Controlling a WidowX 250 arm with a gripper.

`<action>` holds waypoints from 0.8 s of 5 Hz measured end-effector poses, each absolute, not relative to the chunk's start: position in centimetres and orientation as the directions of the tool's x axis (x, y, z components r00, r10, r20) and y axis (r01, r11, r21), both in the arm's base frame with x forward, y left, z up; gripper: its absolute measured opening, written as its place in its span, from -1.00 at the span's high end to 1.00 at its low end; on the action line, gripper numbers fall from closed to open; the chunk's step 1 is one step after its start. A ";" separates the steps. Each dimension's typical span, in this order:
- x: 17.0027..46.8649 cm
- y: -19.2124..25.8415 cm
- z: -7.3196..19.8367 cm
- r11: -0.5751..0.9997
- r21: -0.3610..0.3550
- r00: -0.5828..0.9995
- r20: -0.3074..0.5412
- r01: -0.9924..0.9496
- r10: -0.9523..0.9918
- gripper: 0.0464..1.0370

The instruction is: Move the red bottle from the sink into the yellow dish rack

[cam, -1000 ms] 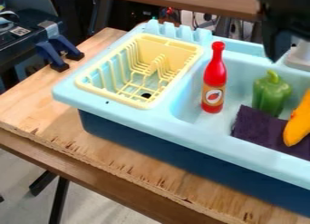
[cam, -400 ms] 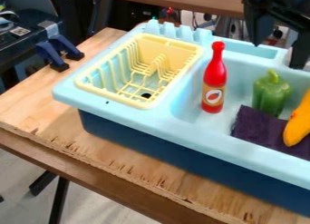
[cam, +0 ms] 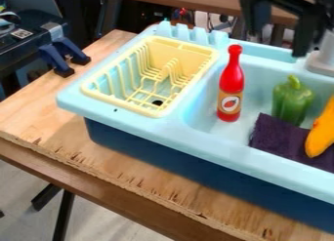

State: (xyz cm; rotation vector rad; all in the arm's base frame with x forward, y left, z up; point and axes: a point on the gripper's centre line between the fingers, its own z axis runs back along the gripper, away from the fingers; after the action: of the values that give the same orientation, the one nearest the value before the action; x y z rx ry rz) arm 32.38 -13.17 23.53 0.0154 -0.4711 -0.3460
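1. Leftward in view, the pincer point(cam: 279, 42) has shifted; its fingers are apart.
2. Red sauce bottle point(cam: 231, 86) stands in the toy sink point(cam: 202, 142), left of the green bell pepper point(cam: 291, 101).

Red toy sauce bottle point(cam: 231, 84): cap closed, standing upright in the light-blue sink basin point(cam: 203, 108). Green toy bell pepper point(cam: 291, 99): glossy, stem up, in same basin, beside dark purple cloth point(cam: 277, 137).

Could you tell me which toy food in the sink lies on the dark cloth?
The yellow-orange one, far right; the green pepper stands behind the cloth, the red bottle left of it.
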 end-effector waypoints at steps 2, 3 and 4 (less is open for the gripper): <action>34.0 -8.8 23.7 0.969 0.063 0.871 0.428 0.238 -0.242 -0.93; 35.2 -8.0 22.6 0.970 0.076 0.896 0.372 0.229 -0.241 -0.93; 36.3 -7.2 21.4 0.975 0.051 0.904 0.365 0.218 -0.221 -0.93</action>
State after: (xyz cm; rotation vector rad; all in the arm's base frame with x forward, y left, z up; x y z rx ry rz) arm 36.33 -7.18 21.42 0.0094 -0.3781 -0.2267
